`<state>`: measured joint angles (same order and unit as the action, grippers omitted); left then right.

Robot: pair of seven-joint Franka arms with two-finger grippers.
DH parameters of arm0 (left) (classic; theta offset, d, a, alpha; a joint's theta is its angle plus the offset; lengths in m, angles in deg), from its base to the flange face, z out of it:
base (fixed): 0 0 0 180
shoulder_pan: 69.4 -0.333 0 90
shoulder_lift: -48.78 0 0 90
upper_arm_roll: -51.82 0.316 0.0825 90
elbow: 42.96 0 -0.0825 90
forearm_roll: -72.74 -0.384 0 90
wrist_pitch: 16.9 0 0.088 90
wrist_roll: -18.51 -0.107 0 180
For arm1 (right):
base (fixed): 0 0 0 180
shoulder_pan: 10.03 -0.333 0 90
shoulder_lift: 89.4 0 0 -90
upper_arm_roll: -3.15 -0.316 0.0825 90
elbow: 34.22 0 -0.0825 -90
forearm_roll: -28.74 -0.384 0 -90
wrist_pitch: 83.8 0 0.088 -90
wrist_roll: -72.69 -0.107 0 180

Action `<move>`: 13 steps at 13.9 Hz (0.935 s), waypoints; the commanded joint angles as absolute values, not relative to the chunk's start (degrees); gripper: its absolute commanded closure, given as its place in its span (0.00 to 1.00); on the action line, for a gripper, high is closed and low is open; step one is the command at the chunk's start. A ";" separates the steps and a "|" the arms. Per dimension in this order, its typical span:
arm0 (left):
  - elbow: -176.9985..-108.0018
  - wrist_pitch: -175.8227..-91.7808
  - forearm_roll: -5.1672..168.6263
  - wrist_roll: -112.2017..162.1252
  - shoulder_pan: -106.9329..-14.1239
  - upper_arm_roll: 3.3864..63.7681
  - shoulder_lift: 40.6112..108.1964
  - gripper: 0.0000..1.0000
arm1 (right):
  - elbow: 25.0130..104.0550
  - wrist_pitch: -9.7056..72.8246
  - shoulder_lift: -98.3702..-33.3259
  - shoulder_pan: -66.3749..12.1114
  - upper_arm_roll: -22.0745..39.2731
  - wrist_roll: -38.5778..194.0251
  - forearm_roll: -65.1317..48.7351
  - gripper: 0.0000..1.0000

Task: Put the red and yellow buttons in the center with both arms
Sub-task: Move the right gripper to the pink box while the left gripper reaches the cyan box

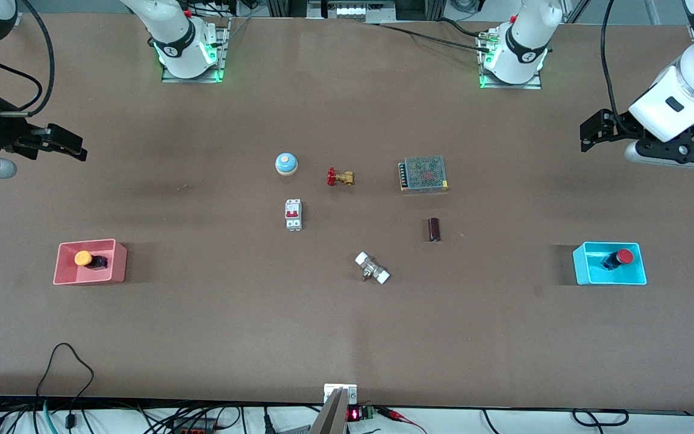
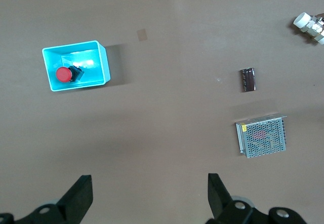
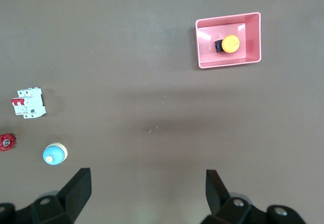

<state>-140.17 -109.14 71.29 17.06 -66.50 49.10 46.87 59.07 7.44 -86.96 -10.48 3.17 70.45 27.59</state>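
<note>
The yellow button (image 1: 84, 258) lies in the pink bin (image 1: 119, 263) at the right arm's end of the table. The red button (image 1: 624, 257) lies in the cyan bin (image 1: 582, 265) at the left arm's end. The center stretch (image 1: 275, 271) lies between the bins. My right gripper (image 1: 73, 147) hangs open and empty over bare table, apart from the pink bin. My left gripper (image 1: 589, 134) hangs open and empty over bare table, apart from the cyan bin. The left wrist view shows its gripper (image 2: 150, 193), the red button (image 2: 63, 74) and the cyan bin (image 2: 104, 64). The right wrist view shows its gripper (image 3: 147, 193), the yellow button (image 3: 231, 43) and the pink bin (image 3: 228, 64).
Around the table's middle lie a pale-blue dome (image 1: 286, 163), a brass valve with a red handle (image 1: 340, 177), a white breaker (image 1: 293, 214), a mesh-covered power supply (image 1: 423, 173), a dark cylinder (image 1: 434, 229) and a white-capped fitting (image 1: 372, 268).
</note>
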 commanded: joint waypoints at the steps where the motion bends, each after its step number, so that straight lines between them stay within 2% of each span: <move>1: -139.03 -108.31 71.51 16.84 -66.94 48.91 47.46 0.00 | 58.15 7.17 -86.68 -10.56 3.24 70.05 26.63 0.00; 7: -138.68 -108.22 72.12 17.98 -66.94 49.09 48.51 0.00 | 58.15 7.43 -86.15 -10.47 3.33 70.23 26.63 0.00; 13: -130.33 -108.57 72.30 17.55 -70.71 50.06 61.68 0.00 | 58.15 7.17 -84.04 -10.21 4.03 70.41 27.59 0.00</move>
<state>-135.81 -109.37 71.46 18.18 -68.88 49.84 56.05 59.06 7.47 -84.86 -10.29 3.75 70.45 27.60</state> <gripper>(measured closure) 0.000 0.000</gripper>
